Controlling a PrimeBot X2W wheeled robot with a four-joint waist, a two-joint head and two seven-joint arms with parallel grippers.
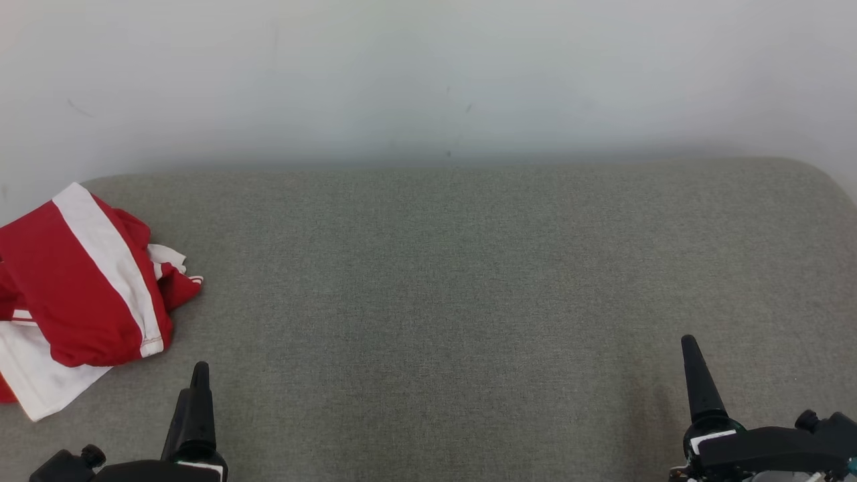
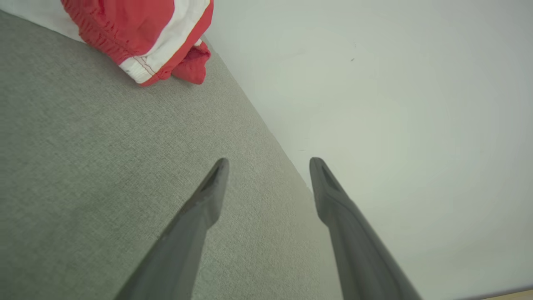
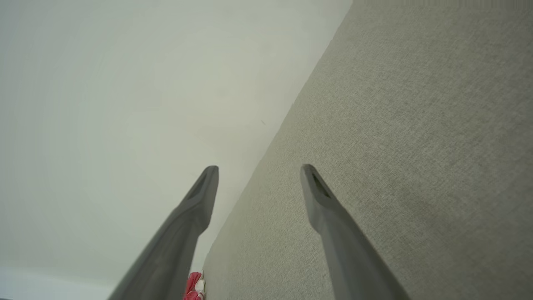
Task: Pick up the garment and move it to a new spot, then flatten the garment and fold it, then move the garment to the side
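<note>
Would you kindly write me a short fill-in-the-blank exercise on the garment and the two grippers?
1. The garment is red and ____.
2. It lies at the robot's ____ end of the grey fabric surface.
3. The left gripper and the right gripper hold nothing; their jaws stand ____.
Missing words: white; left; open.

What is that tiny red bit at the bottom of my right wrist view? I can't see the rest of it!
Observer: It's the garment, red with wide white bands, lying bunched up.
Operator: Where is it?
Observer: At the left end of the grey cushion, close to the wall.
Operator: Is the left tool holding it?
Observer: No. The left tool is open, apart from the garment, and holds nothing.
</note>
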